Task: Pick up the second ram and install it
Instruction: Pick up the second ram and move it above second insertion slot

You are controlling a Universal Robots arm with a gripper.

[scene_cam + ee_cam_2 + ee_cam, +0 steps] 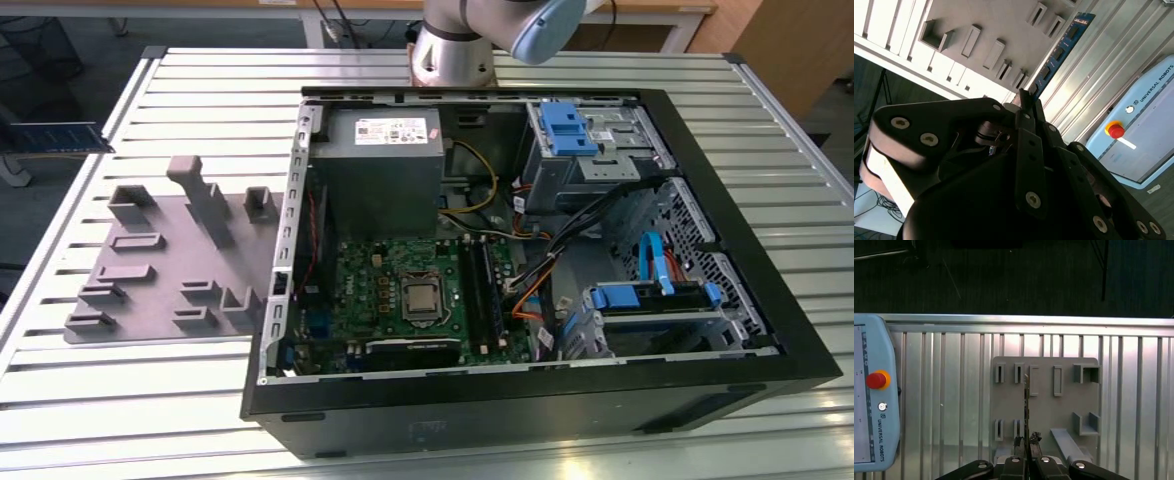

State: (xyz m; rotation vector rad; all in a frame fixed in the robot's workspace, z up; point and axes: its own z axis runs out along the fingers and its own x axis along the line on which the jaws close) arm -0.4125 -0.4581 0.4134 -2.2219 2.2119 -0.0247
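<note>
The second ram (56,137) is a thin blue board with dark chips, hanging in the air at the exterior view's far left, above the table edge. In the second wrist view my gripper (1026,98) is shut on one end of the ram (1059,50), which reaches away over the slatted table. The first wrist view shows the ram (1026,400) edge-on above a grey fixture plate (1064,405), with my gripper (1027,441) clamped on it. The open computer case (747,330) holds the green motherboard (387,285) with its black slot rails (483,290).
The grey fixture plate (147,275) with raised holders lies on the slatted metal table (134,390) to the left of the case. A light-blue teach pendant (869,405) with a red button lies beside the fixture. Drive cages and cables fill the case's right side (627,300).
</note>
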